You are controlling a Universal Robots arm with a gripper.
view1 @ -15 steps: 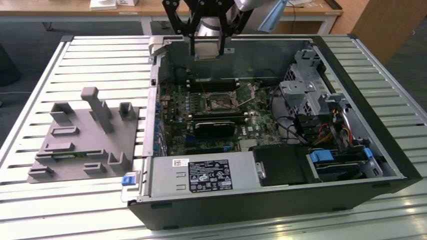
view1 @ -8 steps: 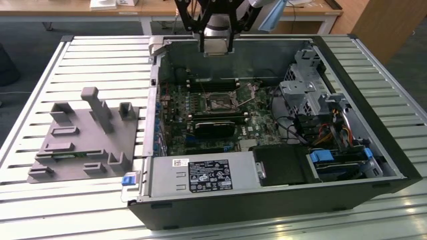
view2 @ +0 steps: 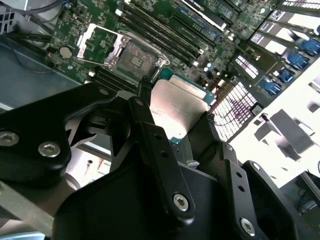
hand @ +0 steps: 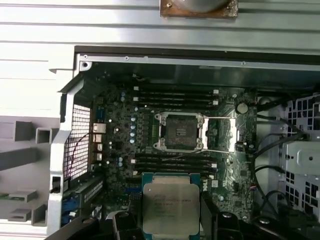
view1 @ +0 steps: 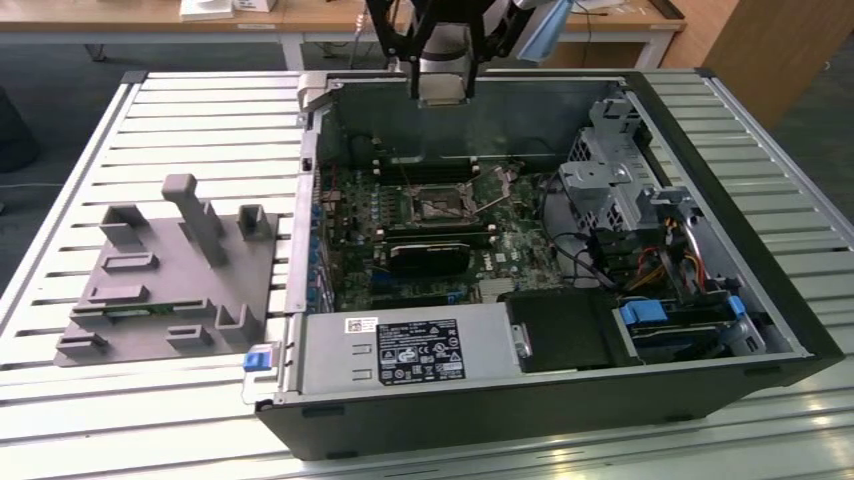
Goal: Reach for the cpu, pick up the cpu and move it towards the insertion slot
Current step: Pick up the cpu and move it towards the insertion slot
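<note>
in the exterior view, from its left: the grey fixture [view1: 167,275] sits on the slatted worktop [view1: 80,400] beside the open case [view1: 534,390]. the gripper [view1: 445,100] hangs above the case's far wall, its top cut off. in both wrist views the jaws grip the cpu [hand: 171,209] by two edges, held above the board, apart from the open slot [hand: 180,131]. the cpu's lower edge is hidden.

Slatted grey metal table [view1: 200,110], wooden desks [view1: 160,20] behind on white legs, dark grey floor [view1: 54,60], wooden panel [view1: 761,50] at the exterior view's right
</note>
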